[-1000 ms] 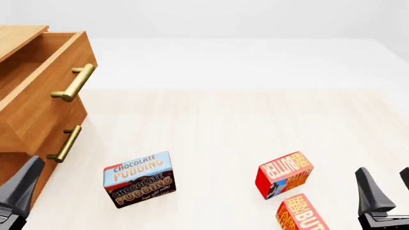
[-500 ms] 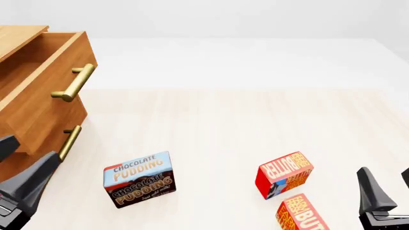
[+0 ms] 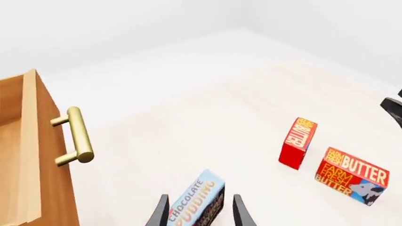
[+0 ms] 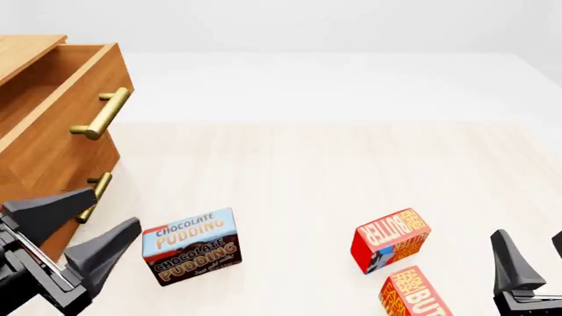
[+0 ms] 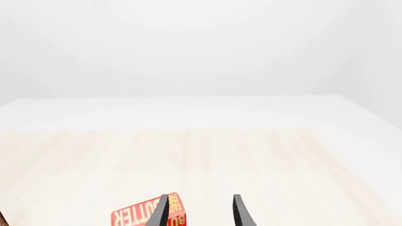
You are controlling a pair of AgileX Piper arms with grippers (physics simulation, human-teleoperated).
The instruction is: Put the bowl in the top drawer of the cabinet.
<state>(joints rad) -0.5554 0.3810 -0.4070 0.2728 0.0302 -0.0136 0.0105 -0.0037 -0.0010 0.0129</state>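
Observation:
The bowl is out of view in every frame. The cabinet (image 4: 25,49) stands at the far left, with its top drawer (image 4: 54,135) pulled out and the brass handle (image 4: 104,113) facing right. The drawer's inside is mostly cut off by the frame edge. My left gripper (image 4: 114,209) is open and empty, low in front of the cabinet beside the chocolate pudding box (image 4: 191,245). In the left wrist view the left gripper (image 3: 201,197) frames that pudding box (image 3: 196,207), with the top drawer (image 3: 47,155) alongside. My right gripper (image 4: 528,237) hangs open and empty at the near right; the right wrist view shows the right gripper (image 5: 201,197) holding nothing.
Two red butter boxes (image 4: 390,239) (image 4: 414,293) lie at the near right, just left of the right gripper. The lower drawer's brass handle (image 4: 95,191) sits behind my left fingers. A light wooden tabletop (image 4: 307,164) stretches to the far edge.
My left gripper has risen into view and swung right, from the cabinet's lower corner toward the pudding box. The right gripper and the boxes have stayed put.

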